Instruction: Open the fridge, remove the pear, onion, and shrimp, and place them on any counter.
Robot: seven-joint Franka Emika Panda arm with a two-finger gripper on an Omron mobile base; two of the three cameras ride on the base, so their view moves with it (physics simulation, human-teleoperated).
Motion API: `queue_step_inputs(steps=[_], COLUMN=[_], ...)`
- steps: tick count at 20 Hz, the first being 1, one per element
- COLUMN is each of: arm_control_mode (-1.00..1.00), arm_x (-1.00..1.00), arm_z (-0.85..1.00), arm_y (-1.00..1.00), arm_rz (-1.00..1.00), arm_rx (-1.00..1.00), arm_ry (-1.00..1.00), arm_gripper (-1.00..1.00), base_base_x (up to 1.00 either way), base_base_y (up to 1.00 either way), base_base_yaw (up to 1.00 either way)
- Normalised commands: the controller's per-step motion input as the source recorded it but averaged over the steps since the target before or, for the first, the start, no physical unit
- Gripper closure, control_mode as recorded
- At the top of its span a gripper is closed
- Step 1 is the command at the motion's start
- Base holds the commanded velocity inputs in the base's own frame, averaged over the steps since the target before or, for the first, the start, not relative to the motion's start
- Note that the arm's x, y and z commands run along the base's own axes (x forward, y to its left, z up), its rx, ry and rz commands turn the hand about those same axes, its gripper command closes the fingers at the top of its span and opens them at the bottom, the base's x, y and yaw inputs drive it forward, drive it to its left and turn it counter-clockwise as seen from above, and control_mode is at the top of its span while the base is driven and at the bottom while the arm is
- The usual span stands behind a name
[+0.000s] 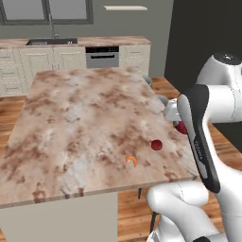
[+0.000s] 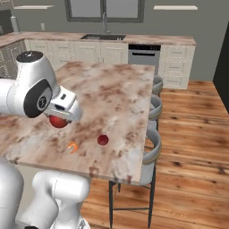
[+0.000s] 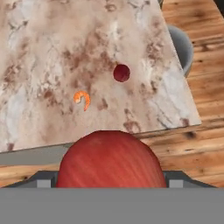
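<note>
Hand view puts one large red rounded fruit [image 3: 109, 159] right at the gripper [image 3: 109, 186], filling the space where the finger tips rise, and the tips themselves show on either side of it. The jaws stand wide and the fruit sits clamped between them; this looks like the pear, though it is red all over. From the right base view, the same red fruit [image 2: 58, 121] hangs under the white hand above the near left part of the counter [image 2: 120, 89], a large rectangular island top of beige stone with brown-red marbling.

On that stone lie two loose things, apart from each other. One is the onion [image 3: 121, 73], a small dark-red roundish ball, near the long edge that faces the stools. One is the shrimp [image 3: 82, 99], a tiny orange curled piece, a little nearer the robot's end of the top. Both rest flat on the surface, untouched by the hand.

Three grey round stool seats [image 2: 154, 105] line the island's side over the wooden floor.
</note>
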Motion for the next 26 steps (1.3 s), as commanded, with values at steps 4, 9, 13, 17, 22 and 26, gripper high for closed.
queue_step_inputs(steps=[4, 9, 13, 17, 22, 26], arm_control_mode=[-1.00, -1.00, -1.00, -1.00, -1.00, -1.00], arm_x=[0.53, 0.81, 0.77, 0.57, 0.28, 0.42], arm_z=[-0.85, -0.87, -0.72, -0.45, -0.28, -0.32], arm_y=[0.00, 0.00, 0.00, 0.00, 0.13, 0.14], arm_rz=[0.11, 0.02, 0.00, 0.00, 0.00, 0.00], arm_rx=[0.06, -0.04, -0.07, -0.01, 0.00, 0.00], arm_ry=[0.22, 0.04, 0.00, 0.02, 0.08, 0.08], arm_gripper=[1.00, 1.00, 1.00, 1.00, 1.00, 1.00], base_base_x=[0.00, 0.00, 0.00, 0.00, 0.00, 0.00], base_base_y=[0.00, 0.00, 0.00, 0.00, 0.00, 0.00], base_base_yaw=[0.00, 0.00, 0.00, 0.00, 0.00, 0.00])
